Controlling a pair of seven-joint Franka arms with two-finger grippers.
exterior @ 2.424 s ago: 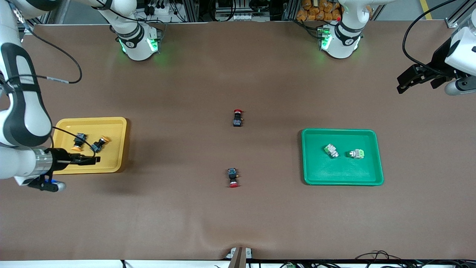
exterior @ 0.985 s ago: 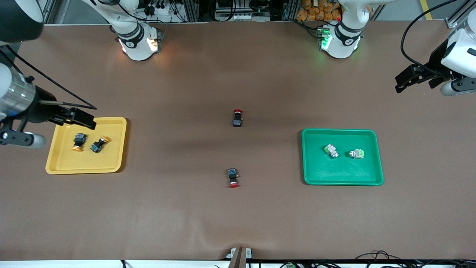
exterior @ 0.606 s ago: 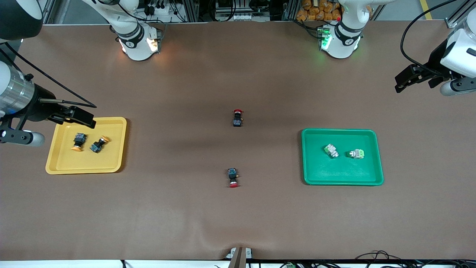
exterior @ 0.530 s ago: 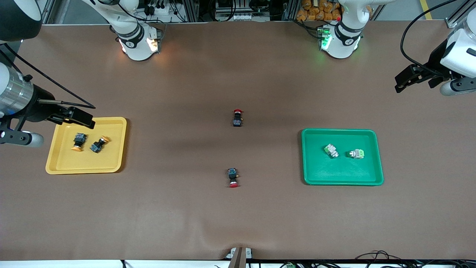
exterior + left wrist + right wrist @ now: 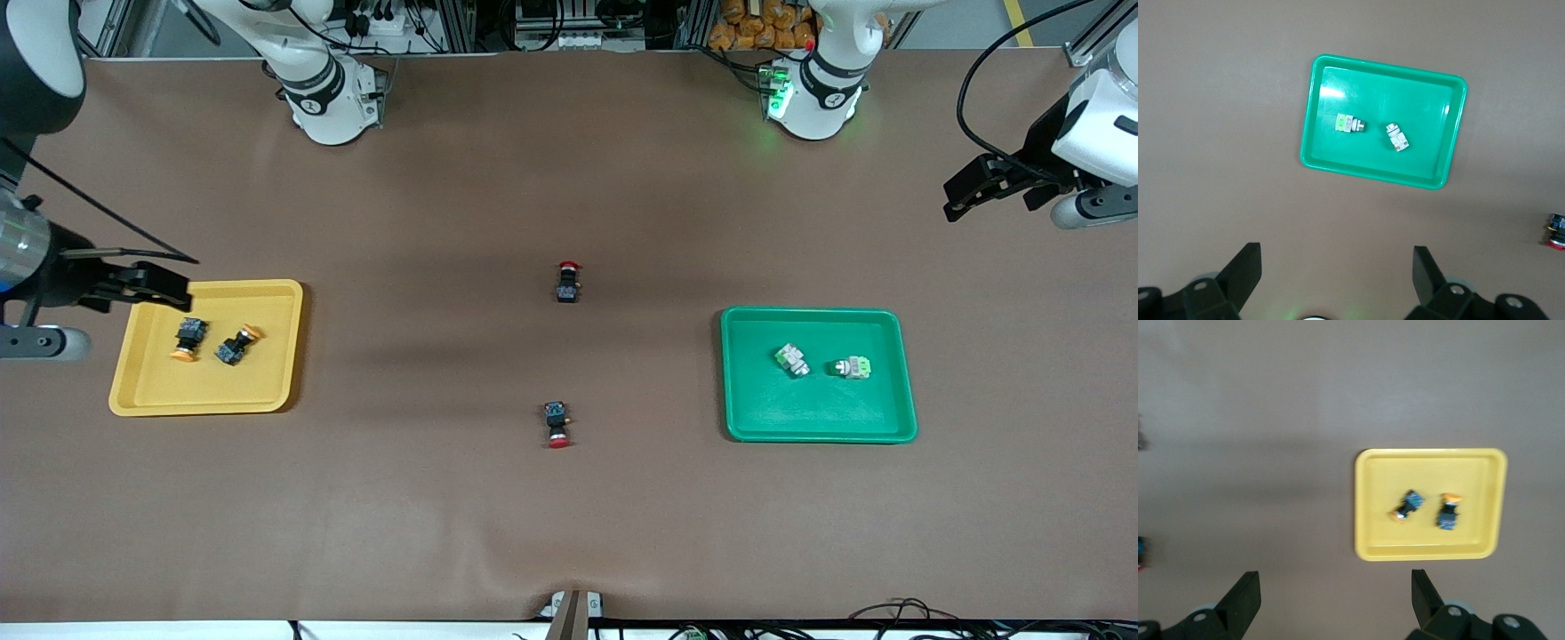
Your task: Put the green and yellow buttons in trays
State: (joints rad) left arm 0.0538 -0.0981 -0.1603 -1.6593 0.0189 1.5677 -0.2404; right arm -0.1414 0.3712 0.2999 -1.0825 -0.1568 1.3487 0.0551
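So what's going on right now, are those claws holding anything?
Both end effectors open, empty: right over yellow tray edge, left waiting at its table end. Yellow buttons in yellow tray, green buttons in green tray. Nothing in the way.

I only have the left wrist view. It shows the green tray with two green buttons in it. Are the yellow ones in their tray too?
Observer: Yes. Both yellow buttons lie in the yellow tray, toward the right arm's end of the table.
Operator: Where is the right gripper?
Observer: The right gripper hangs over that tray's edge farther from the front camera, jaws open and empty.
Operator: I see one red-capped switch at the edge of my view. Any more?
Observer: A second red-capped switch lies on the bare table, nearer to the front camera than the first red-capped switch.
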